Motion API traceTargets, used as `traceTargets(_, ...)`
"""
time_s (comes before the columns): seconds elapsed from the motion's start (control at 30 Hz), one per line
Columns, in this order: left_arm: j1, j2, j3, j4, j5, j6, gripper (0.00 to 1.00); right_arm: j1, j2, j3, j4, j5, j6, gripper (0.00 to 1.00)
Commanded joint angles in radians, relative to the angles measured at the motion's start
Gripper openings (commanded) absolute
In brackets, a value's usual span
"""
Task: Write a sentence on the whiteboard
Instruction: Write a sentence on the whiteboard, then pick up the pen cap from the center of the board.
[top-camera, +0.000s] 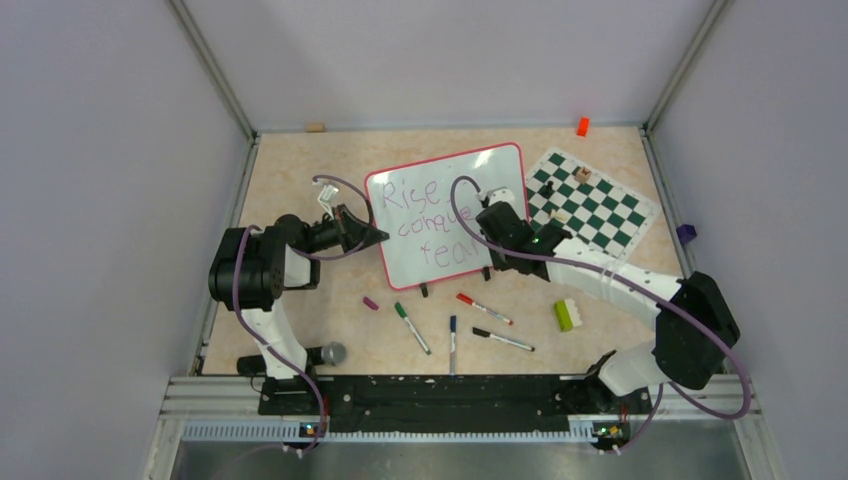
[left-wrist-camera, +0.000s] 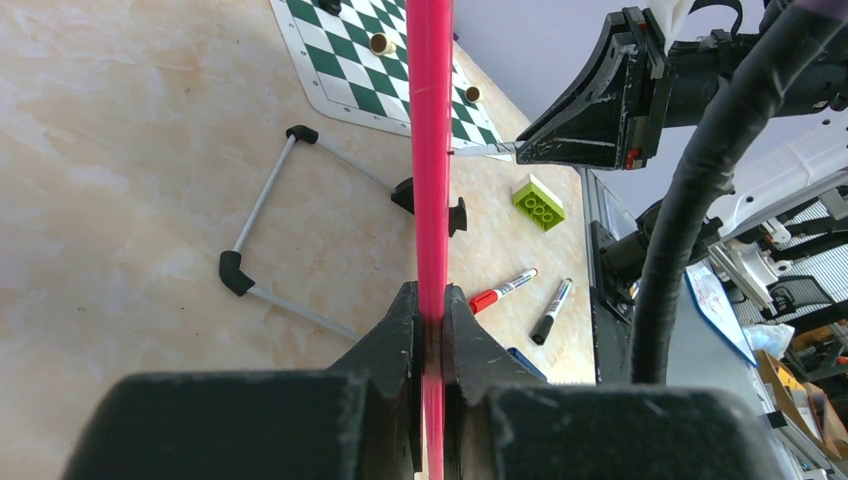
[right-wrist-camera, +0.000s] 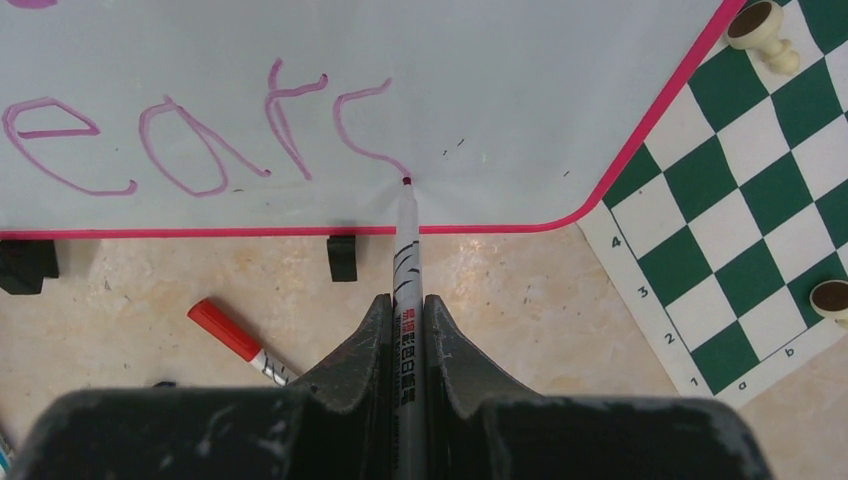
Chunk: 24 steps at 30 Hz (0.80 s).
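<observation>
The whiteboard (top-camera: 470, 185) stands tilted on its black feet at mid-table, its rim red-pink. My left gripper (top-camera: 380, 237) is shut on the board's left edge; in the left wrist view that rim (left-wrist-camera: 430, 150) runs edge-on between the left gripper's (left-wrist-camera: 432, 312) pads. Purple writing, the sentence (top-camera: 420, 215), fills three lines. My right gripper (top-camera: 500, 232) is over the board's lower right, shut on a white marker (right-wrist-camera: 405, 250). In the right wrist view the right gripper (right-wrist-camera: 407, 302) holds the marker's purple tip on the board (right-wrist-camera: 520, 90), at the end of the last letter of "ears" (right-wrist-camera: 200, 150).
A green-and-white chess mat (top-camera: 610, 215) with a few pieces lies right of the board. Red (top-camera: 484, 308), green (top-camera: 411, 327), blue (top-camera: 452, 343) and black (top-camera: 503, 340) markers, a purple cap (top-camera: 370, 302) and a green brick (top-camera: 565, 315) lie in front. A wire stand (left-wrist-camera: 265, 230) sits behind the board.
</observation>
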Motion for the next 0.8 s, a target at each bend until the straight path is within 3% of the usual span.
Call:
traceTargets(0.0,0.005,-0.002,0.006,0.104,0.029,0.03,0.0,-0.015,0.01,0.004,0.034,-0.05,-0.003,0.0)
traceTargets(0.23,0.005,-0.003,0.006,0.104,0.029,0.031,0.0,-0.015,-0.091,0.019,0.1,-0.15,0.003,0.0)
traceTargets(0.5,0.006,-0.006,0.002,0.104,0.027,0.032,0.0,-0.015,-0.28,-0.113,0.127,-0.011,0.032,0.0)
traceTargets(0.77,0.006,-0.025,-0.015,0.104,0.026,0.048,0.03,-0.015,-0.464,-0.308,0.24,0.018,0.07,0.0)
